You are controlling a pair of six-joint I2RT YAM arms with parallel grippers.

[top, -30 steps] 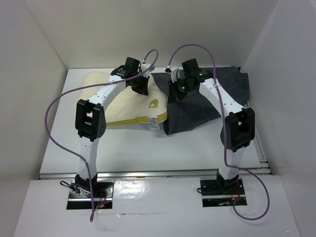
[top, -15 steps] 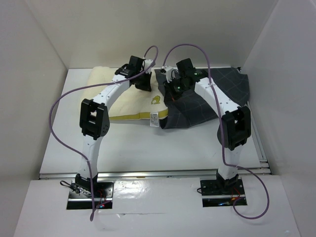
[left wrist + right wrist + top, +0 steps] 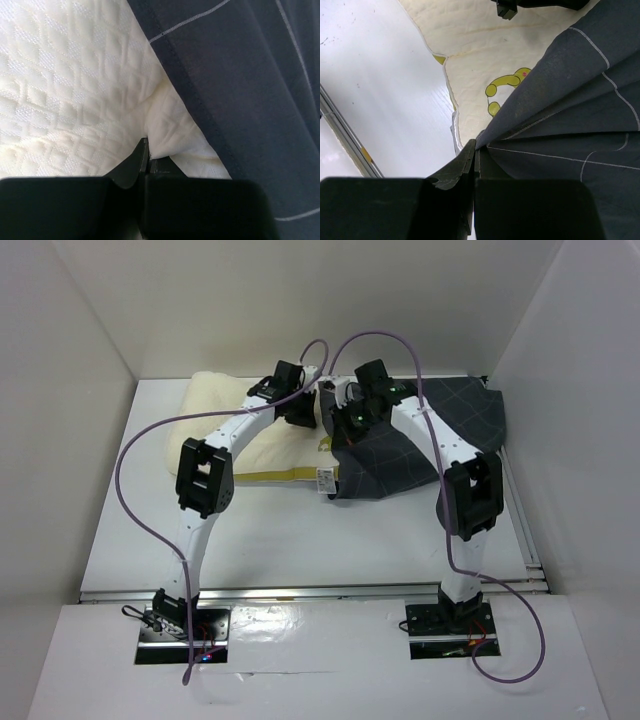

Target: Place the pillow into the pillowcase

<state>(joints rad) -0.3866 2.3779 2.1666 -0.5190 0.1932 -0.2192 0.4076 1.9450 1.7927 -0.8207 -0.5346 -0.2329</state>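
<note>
Cream pillow pinched, charcoal pillowcase overlapping it

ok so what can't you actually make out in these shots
Top view: how far the pillow reaches inside the pillowcase; the cloth covers it.
Top view: what the left hand and right hand pinch; the wrist housings hide the tips.
Right wrist view: the emblem, half under the pillowcase hem.
Top view: print on the white tag, too small.
</note>
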